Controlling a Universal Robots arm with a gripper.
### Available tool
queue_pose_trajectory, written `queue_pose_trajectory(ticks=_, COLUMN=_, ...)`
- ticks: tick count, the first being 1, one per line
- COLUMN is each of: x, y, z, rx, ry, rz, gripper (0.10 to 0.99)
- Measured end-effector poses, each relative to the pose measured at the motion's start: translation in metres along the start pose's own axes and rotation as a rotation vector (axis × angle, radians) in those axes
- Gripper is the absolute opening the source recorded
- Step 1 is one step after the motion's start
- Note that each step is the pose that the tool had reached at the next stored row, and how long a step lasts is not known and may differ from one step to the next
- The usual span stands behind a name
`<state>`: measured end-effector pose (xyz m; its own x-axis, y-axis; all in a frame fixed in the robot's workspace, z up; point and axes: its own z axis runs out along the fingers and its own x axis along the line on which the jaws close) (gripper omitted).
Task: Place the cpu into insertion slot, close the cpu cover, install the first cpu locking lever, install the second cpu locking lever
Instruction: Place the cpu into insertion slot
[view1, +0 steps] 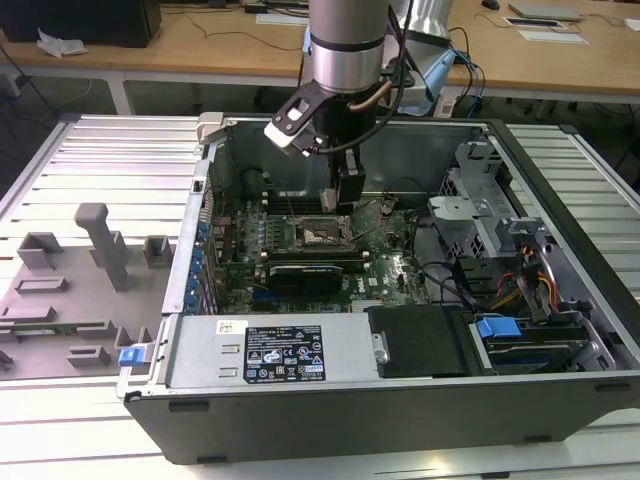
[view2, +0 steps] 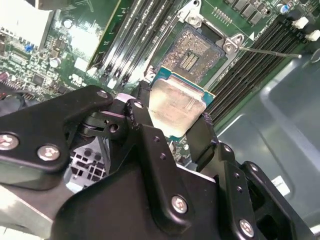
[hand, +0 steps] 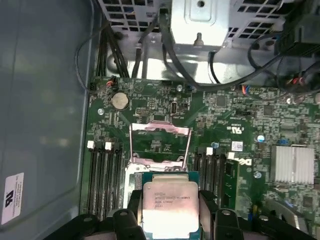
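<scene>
- Exterior view: I see the arm reaching down into the open computer case. The jaws hang just above the insertion slot on the motherboard. By my judgement the slot lies straight below the jaws, slightly to the near side. I cannot make out the chip from here.
- Second wrist view: the jaws are closed to chip width and clamp the cpu by two opposite edges, its metal top facing the camera. The insertion slot is bare and lies just beyond the chip's far edge, clear of it. I judge the chip not yet seated. A thin locking lever sticks out beside the slot, unlatched.
- First wrist view: the cpu sits square between the jaws, with its edges roughly parallel to the slot's sides. The cpu cover stands swung open on the same side of the slot as the jaws, with lever rods at either side. The slot entrance is unobstructed.
</scene>
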<state>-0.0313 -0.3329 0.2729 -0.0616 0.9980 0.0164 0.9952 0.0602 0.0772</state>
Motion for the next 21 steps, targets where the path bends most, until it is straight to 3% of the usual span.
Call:
queue_pose_trajectory(ticks=4, x=0.0006, y=-0.0021, z=0.0082, rx=0.0, ry=-0.0003, rz=0.0, gripper=0.541)
queue_pose_trajectory(ticks=7, x=0.0032, y=-0.005, z=0.0194, rx=0.001, ry=-0.0023, rz=0.0, gripper=0.541)
queue_pose_trajectory(ticks=13, x=0.0061, y=-0.0144, z=0.0325, rx=0.002, ry=-0.0044, rz=0.0, gripper=0.541)
queue_pose_trajectory(ticks=21, x=0.0075, y=-0.0203, z=0.0462, rx=0.002, ry=-0.0074, rz=0.026, gripper=0.541)
